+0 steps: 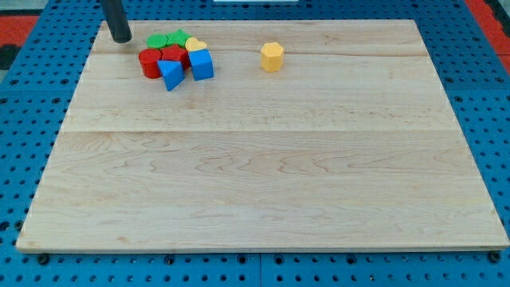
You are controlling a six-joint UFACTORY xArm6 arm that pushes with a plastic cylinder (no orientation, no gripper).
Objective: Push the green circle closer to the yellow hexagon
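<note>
The green circle (pixel 157 40) lies at the upper left of the wooden board, at the left end of a tight cluster of blocks. The yellow hexagon (pixel 272 57) stands alone to the right of that cluster, well apart from it. My tip (pixel 120 38) is near the board's top left corner, just left of the green circle with a small gap between them.
The cluster also holds a green star-like block (pixel 180 37), a red cylinder (pixel 149 63), a red block (pixel 173 55), a yellow heart-like block (pixel 196 45), a blue cube (pixel 201 64) and a blue triangle (pixel 170 74). The wooden board (pixel 263 159) lies on a blue pegboard.
</note>
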